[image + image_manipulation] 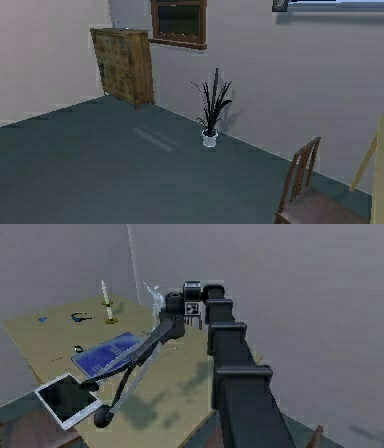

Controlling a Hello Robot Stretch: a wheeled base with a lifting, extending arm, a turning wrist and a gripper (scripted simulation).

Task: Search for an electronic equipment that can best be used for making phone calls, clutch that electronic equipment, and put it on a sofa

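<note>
In the arm side view the dark arm (235,364) rises over a tan tabletop (50,344). My gripper (108,410) slants down toward the view's lower left, its thin fingers (125,384) ending beside a flat white-framed slab with a dark face (68,400). The tabletop and that slab lie right at the fingers, so I cannot tell whether the gripper holds anything. A flat blue thing (106,355) lies just beyond the fingers. Farther back a small dark thing (82,317) and a tiny blue blob (42,320) rest on the table.
A white candle (106,300) and a pale figurine (153,298) stand at the table's far side. The forward view has a wooden dresser (123,65), a window (179,22), a potted plant (211,110), a wooden chair (305,190) and open dark floor (100,160).
</note>
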